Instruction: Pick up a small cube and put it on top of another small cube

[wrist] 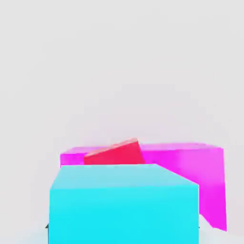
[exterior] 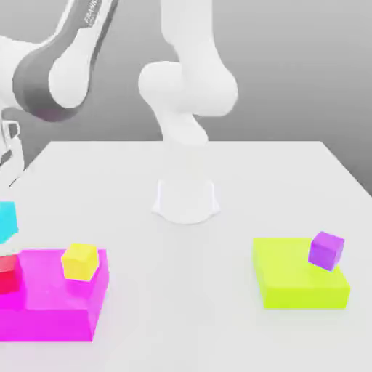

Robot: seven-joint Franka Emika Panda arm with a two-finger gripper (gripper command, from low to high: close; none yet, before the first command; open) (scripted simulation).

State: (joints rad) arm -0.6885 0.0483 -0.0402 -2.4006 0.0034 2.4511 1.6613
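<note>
- We see the white table (exterior: 240, 182) carrying everything; the arm's round base (exterior: 186, 200) stands mid-table, and the arm (exterior: 65, 65) reaches over toward the exterior view's left edge.
- We see the large magenta block (exterior: 51, 309) at the exterior view's lower left. It acts as a platform, not a container: the yellow cube (exterior: 80, 261) sits on its top, near the corner that faces the base, slightly rotated.
- The red cube (exterior: 9, 273) also sits on the magenta block, at the exterior view's left edge, cut off by the frame.
- We see the lime block (exterior: 298, 280) at the exterior view's lower right, well apart from the magenta one. The purple cube (exterior: 326, 251) rests on its far right corner, tilted.
- The cyan cube (exterior: 6, 221) is off the table, in the air just above the red cube with a gap between them, not touching.
- In the hand view the cyan cube (wrist: 124, 202) is close up, with the red cube (wrist: 116, 153) and magenta block (wrist: 190, 167) beyond it.
- The gripper is pinching the cyan cube, jaws held well apart by its width.
</note>
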